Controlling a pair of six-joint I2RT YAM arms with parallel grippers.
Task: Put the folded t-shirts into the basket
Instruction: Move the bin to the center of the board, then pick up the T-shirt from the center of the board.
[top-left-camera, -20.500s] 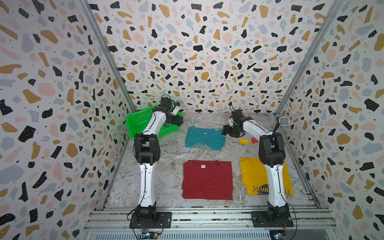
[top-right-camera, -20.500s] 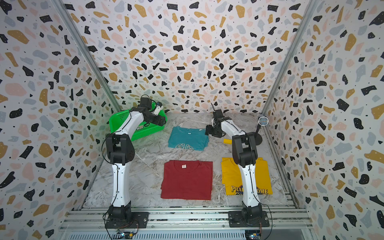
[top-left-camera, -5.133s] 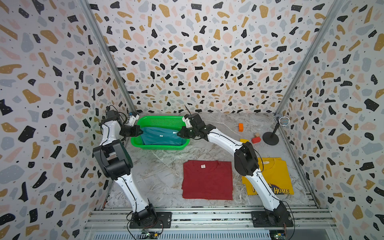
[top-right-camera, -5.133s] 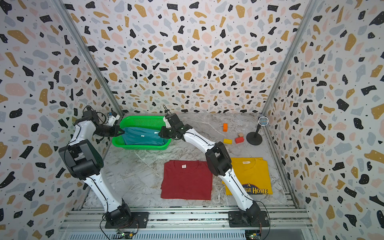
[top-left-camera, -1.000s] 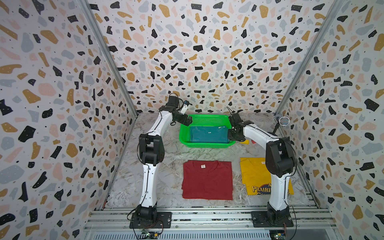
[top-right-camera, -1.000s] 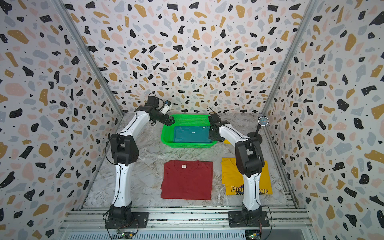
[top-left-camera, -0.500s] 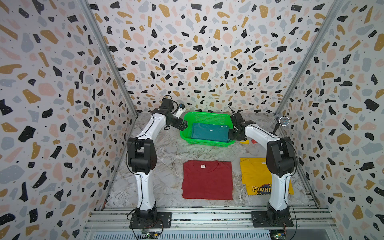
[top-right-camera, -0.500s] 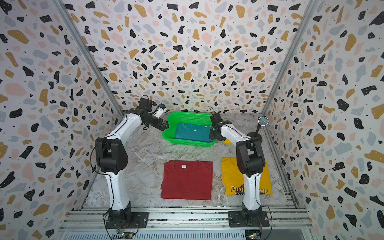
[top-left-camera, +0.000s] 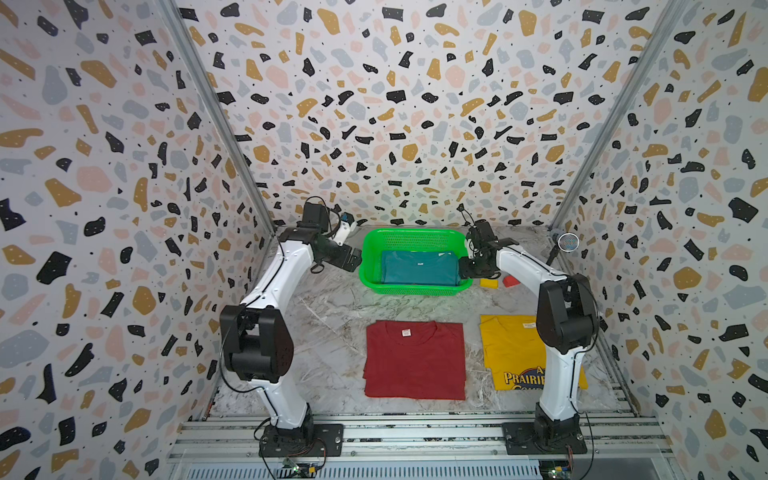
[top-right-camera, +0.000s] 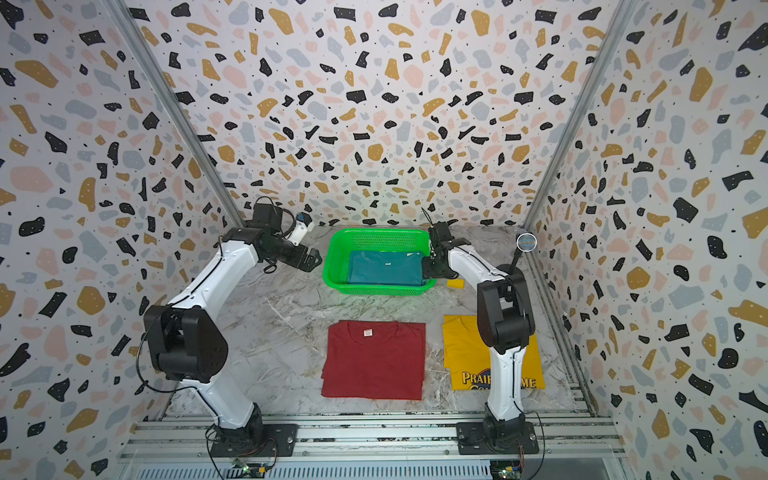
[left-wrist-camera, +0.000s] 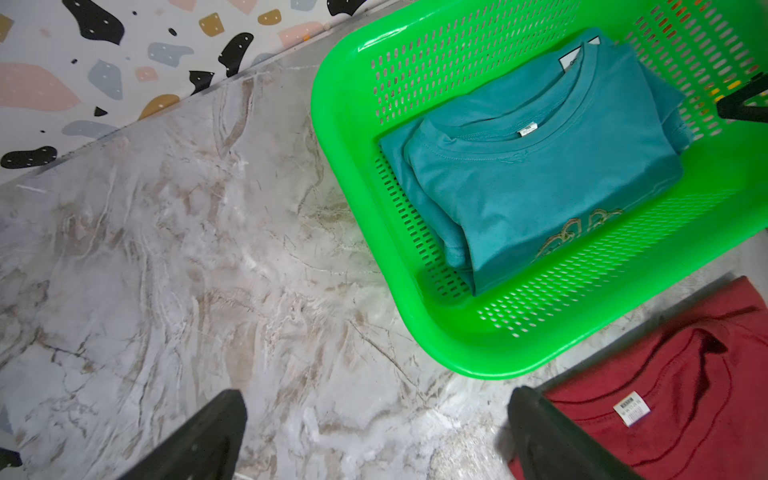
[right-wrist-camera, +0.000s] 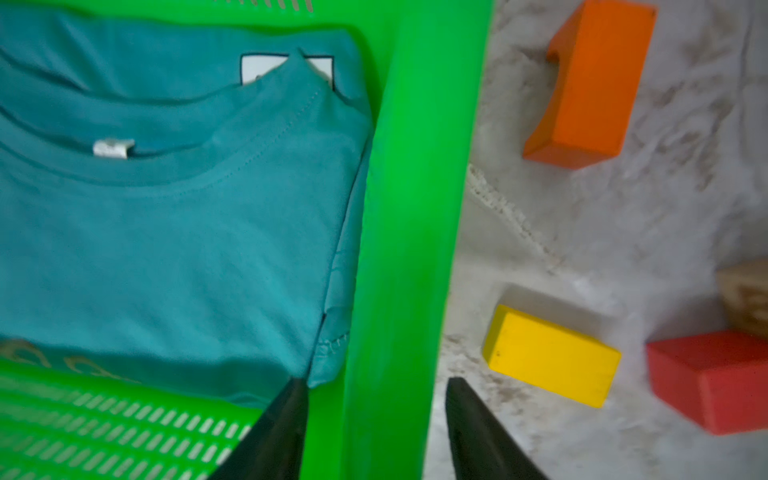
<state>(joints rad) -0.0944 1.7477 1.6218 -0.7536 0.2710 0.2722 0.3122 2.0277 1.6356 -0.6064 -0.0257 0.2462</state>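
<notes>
One of three folded t-shirts is in. The teal folded t-shirt (top-left-camera: 419, 268) with a pale print lies flat inside the bright green perforated plastic basket (top-left-camera: 415, 290) at the back of the marbled surface (top-left-camera: 332, 316). Two lie outside, nearer the arm bases: the plain dark red folded t-shirt (top-left-camera: 415, 361) and, just beside it, the yellow folded t-shirt (top-left-camera: 509, 353) with printed lettering, partly hidden by the right arm. By that count the task looks about a third done, with two shirts to lift in.

The left claw (top-left-camera: 351, 261) hangs released, spread wide and empty, just beside the basket's left end. The right claw (right-wrist-camera: 374, 380) straddles the rim at the opposite end, one finger inside near the teal shirt's corner and one outside, parted and grasping nothing.

The tally is three shirts, one basket and two claws. The right wrist view adds four small blocks beside the basket: an orange block (right-wrist-camera: 590, 83), a yellow block (right-wrist-camera: 548, 357), a red block (right-wrist-camera: 715, 378) and a tan block (right-wrist-camera: 744, 295) cut off at the edge.
</notes>
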